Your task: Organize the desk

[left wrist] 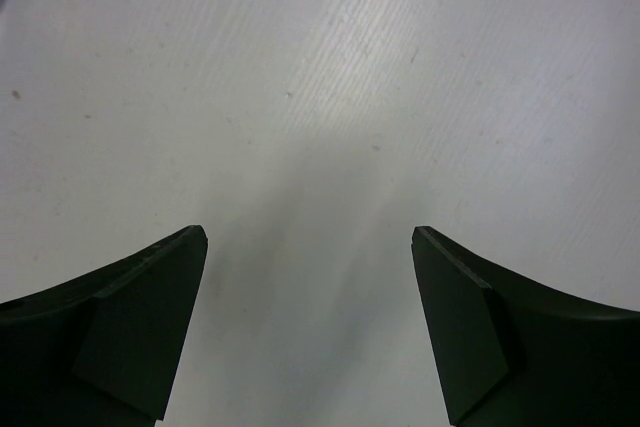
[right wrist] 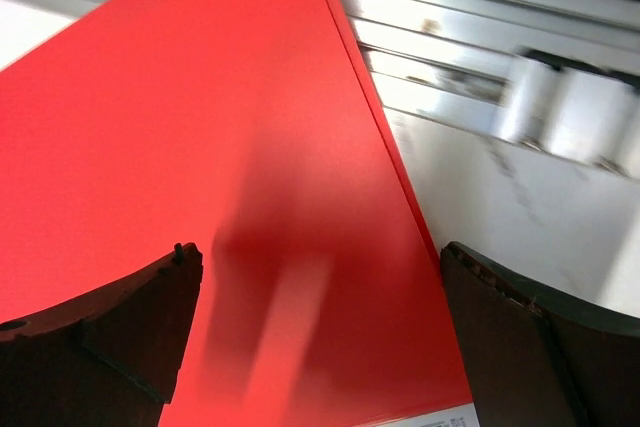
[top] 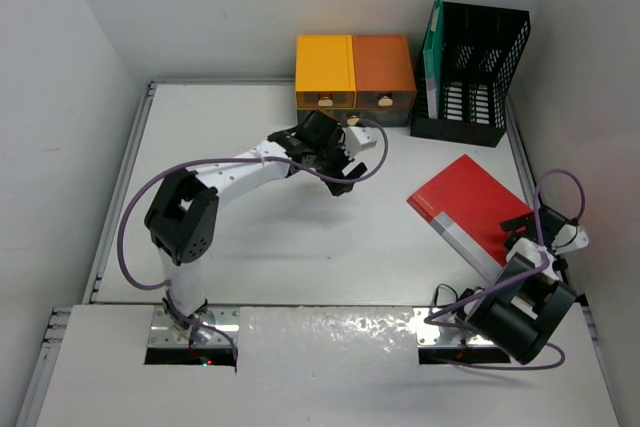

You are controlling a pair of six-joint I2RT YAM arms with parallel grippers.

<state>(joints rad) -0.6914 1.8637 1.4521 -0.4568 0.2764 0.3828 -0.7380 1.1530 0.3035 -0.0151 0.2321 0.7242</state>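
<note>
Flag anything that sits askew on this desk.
The red binder lies flat on the right of the desk, turned diagonal to its edges, unlike the squared-up drawer boxes and black file rack.

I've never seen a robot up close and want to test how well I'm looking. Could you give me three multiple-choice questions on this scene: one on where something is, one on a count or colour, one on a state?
1. Where is the red book?
A. Flat on the right side of the desk
B. Standing upright at the left edge
C. Hanging on the wall

2. How many drawer boxes stand at the back?
A. One, blue
B. Two, yellow and orange
C. Three, green

3. How is the left claw?
A. Shut on a pen
B. Open, over bare desk
C. Shut on a cup

Answers:
1 A: the overhead view shows it lying flat on the right.
2 B: one yellow and one orange box sit side by side.
3 B: its fingers stand wide apart, with only white desk between them.
</note>
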